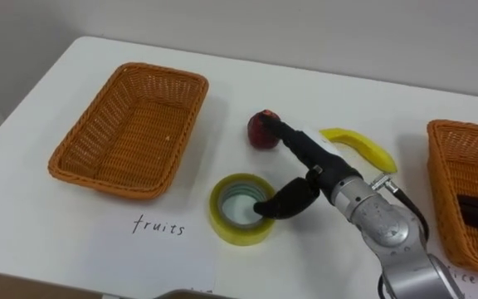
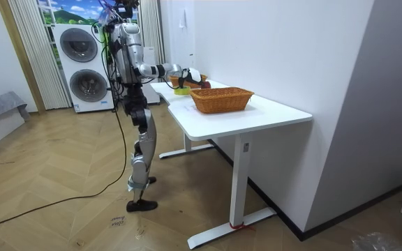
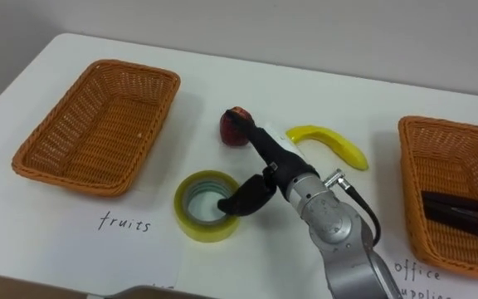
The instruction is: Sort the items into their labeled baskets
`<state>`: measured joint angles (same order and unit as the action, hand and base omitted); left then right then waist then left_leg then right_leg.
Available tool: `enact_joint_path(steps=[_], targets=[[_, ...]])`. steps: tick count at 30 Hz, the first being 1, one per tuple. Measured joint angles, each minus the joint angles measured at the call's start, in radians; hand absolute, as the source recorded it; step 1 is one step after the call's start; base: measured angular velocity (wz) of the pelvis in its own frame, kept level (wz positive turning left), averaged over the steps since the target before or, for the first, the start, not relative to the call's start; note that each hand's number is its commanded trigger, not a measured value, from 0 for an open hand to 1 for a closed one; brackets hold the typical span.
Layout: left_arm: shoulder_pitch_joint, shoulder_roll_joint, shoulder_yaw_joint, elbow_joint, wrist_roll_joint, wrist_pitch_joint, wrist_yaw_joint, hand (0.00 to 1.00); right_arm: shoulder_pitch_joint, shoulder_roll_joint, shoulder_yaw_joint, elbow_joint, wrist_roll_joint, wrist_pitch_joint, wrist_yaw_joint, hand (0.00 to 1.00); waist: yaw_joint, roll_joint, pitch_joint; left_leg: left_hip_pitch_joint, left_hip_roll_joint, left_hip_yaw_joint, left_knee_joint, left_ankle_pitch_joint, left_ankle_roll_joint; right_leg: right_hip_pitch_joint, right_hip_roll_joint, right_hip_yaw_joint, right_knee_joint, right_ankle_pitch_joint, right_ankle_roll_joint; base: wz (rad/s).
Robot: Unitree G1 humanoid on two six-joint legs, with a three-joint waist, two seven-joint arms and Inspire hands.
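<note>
**Inspector:** Contents of the white rectangular table (image 1: 305, 91), largest first?

**Assessor:** An empty orange wicker basket (image 1: 90, 133) sits towards the left edge, above a handwritten "fruits" label. A second orange wicker basket (image 1: 451, 178) at the right edge holds dark slim items (image 3: 451, 208). Between them, nearer the front edge, lies a yellow roll of adhesive tape (image 1: 231, 231), flat on its side. A yellow curved banana (image 1: 359, 145) and a small red apple (image 1: 260, 129) lie mid-table, towards the far edge.

**Inspector:** How will the apple handle?

**Assessor:** In my judgement it is firm, smooth, fairly light and apt to roll. It is best taken by wrapping it across its widest part, not by pinching. The tape is rigid and light, and could be gripped across its rim.

**Inspector:** Hand pose?

**Assessor:** The right hand (image 1: 309, 162) reaches in from the front right corner. Its fingers (image 1: 282, 131) are outstretched and appear to touch the apple's near side. The thumb hangs down over the tape's rim. The hand is spread and grasps nothing.
</note>
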<state>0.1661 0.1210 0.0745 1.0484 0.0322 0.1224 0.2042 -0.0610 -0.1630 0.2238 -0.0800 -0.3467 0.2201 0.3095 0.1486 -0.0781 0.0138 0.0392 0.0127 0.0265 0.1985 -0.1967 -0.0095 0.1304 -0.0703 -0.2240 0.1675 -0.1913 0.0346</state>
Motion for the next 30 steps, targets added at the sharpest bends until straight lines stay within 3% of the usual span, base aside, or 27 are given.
enact_joint_path(steps=[6,16,26,30], targets=[[-0.001,0.000,-0.001,-0.001,0.000,0.000,0.000,0.00,0.000,0.019,0.001,0.000,-0.040,0.002,0.000,0.00,0.000,-0.001,-0.0005,-0.005,0.000,0.000,0.000,0.000,0.000,-0.005,0.000,0.000,0.000,0.000,0.000,0.00],[0.001,0.002,-0.012,-0.014,-0.002,-0.001,0.013,0.00,0.000,0.034,0.045,-0.005,-0.096,0.022,0.008,0.00,0.001,-0.011,-0.0105,-0.007,-0.001,0.000,-0.002,0.000,0.001,-0.013,-0.001,-0.001,0.000,0.000,0.000,0.00],[0.000,0.000,-0.020,-0.019,0.000,0.000,0.028,0.00,0.000,0.034,0.067,-0.009,-0.096,0.044,0.024,0.00,0.008,-0.008,-0.0093,-0.010,-0.002,-0.002,-0.004,0.001,0.001,-0.013,-0.001,0.001,0.000,0.000,0.000,0.00],[0.000,-0.004,-0.020,-0.030,0.001,0.001,0.032,0.00,0.000,0.034,0.069,-0.010,-0.095,0.061,0.040,0.00,0.029,-0.008,-0.0091,-0.009,-0.002,-0.002,-0.009,0.001,0.002,-0.013,-0.001,0.001,0.000,0.000,0.000,0.00]])
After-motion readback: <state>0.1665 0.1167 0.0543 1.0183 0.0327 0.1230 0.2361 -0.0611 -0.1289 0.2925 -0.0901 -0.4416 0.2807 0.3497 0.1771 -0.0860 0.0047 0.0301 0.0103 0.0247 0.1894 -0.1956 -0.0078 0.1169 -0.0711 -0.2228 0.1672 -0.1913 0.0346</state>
